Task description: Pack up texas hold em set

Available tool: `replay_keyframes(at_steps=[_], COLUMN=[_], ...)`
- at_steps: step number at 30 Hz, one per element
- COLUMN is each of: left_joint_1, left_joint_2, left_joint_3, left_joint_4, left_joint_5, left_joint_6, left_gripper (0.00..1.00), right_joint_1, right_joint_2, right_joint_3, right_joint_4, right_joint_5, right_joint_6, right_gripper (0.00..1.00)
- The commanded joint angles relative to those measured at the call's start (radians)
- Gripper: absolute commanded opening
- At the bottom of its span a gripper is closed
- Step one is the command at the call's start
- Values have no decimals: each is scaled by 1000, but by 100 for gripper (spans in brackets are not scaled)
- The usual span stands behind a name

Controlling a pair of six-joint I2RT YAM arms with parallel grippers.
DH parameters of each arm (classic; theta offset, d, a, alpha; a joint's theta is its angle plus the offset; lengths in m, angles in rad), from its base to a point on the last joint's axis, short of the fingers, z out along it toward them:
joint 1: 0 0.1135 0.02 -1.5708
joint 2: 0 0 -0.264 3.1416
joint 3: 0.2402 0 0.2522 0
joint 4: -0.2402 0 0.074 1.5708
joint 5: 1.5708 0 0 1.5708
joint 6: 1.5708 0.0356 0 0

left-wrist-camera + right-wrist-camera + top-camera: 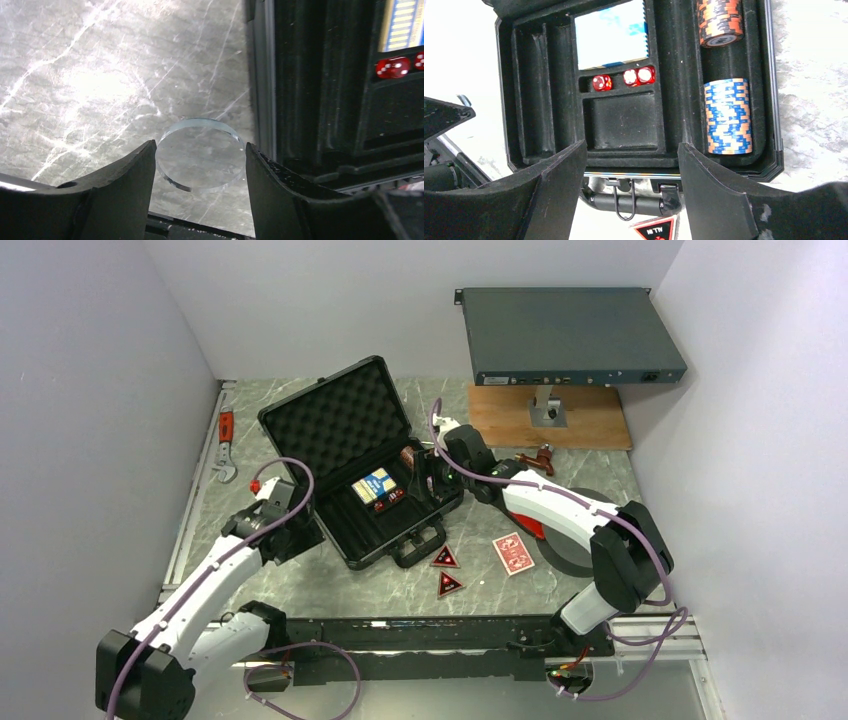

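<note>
L claw (200,150) holding clear disc (200,159) above tabletop (340,590) just left of case (385,530). R claw (632,150) wide, empty, over open case. Just in front of case: 2 tokens (445,558), red deck (513,553). Inside: dice (601,82), blue deck (610,35), chip rolls (728,115) in right slot. Foam lid (340,425) open at rear.

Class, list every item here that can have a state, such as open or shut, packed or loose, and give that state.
briefcase, open, lid up
blue card deck, packed in the briefcase
dice, packed in their slot
chip rolls, packed in the side channel
red card deck, loose on the table
triangular tokens, loose on the table
left gripper, holding a clear disc
right gripper, open, empty
</note>
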Motion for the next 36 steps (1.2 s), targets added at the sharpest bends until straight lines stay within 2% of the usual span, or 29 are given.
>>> replay_keyframes(at_steps=[1, 14, 22, 27, 33, 36], left_joint_1=[-9, -25, -31, -37, -43, -48], left_joint_2=[8, 165, 274, 348, 464, 516], left_joint_3=[78, 282, 371, 421, 494, 532], left_joint_4=[3, 62, 123, 157, 180, 186], left_joint_5=[-21, 0, 74, 97, 128, 134], left_joint_6=[4, 56, 53, 42, 32, 33], left_gripper=[0, 0, 0, 0, 0, 0], right_joint_1=[-22, -83, -107, -110, -109, -109], right_joint_2=[-35, -90, -104, -129, -147, -153], right_joint_3=[9, 7, 20, 19, 6, -4], right_joint_4=[11, -19, -49, -65, -56, -49], right_joint_5=[24, 66, 129, 219, 262, 267], right_joint_6=[-20, -45, -71, -93, -107, -110], right_gripper=[70, 71, 71, 71, 86, 88])
